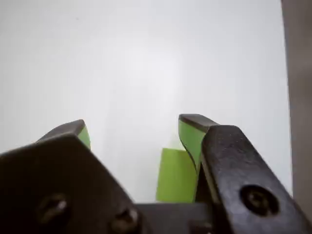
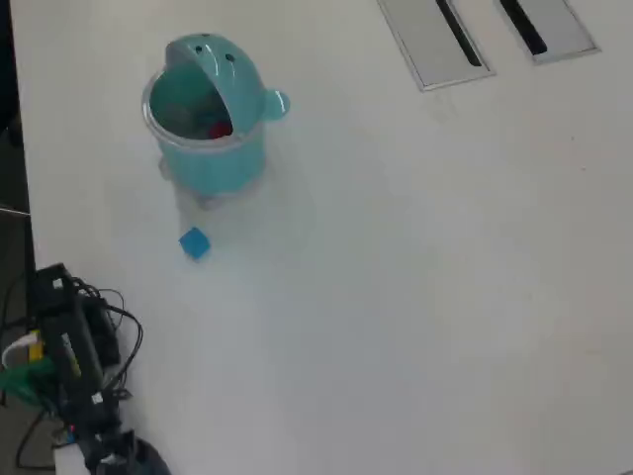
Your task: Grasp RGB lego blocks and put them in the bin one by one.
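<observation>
At the far left of the overhead view the arm's base and its tangle of cables (image 2: 74, 381) sit at the tabletop's (image 2: 415, 297) edge; the tool itself does not show there. Just right of that, the blue block (image 2: 195, 242) lies on the bare tabletop, near the foot of the bin (image 2: 205, 163) and apart from it. The bin stands upright with its lid tipped back, and a red block (image 2: 220, 129) shows inside it. So one block looks to be delivered and the blue one is left to fetch; so is a green block, seen only in the wrist view. Farther right, at the top edge, are two grey slotted panels (image 2: 430, 40), well apart from everything.

In the wrist view the tool (image 1: 139, 127) is part open with the green block between its green-padded tips, facing white tabletop. Neither the blue block nor the bin shows in that view, so the next step is probably to take the green block.
</observation>
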Robot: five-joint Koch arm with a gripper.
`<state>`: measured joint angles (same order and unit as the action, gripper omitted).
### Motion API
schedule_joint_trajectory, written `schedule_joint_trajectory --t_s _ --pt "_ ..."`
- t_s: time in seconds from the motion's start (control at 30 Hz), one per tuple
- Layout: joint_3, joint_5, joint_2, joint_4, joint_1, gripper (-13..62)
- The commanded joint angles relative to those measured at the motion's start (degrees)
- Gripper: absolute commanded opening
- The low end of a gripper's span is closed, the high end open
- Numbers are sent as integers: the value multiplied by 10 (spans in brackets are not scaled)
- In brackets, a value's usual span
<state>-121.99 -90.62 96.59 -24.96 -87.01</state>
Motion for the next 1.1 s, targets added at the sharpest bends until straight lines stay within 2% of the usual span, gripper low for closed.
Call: schedule_joint_trajectory --t_s 0.0,0.63,1.07 --pt "59 -1 4 -22 -13 330" --pt "63 -4 -8 -135 -83 331" --pt "56 -4 -54 -125 -83 330"
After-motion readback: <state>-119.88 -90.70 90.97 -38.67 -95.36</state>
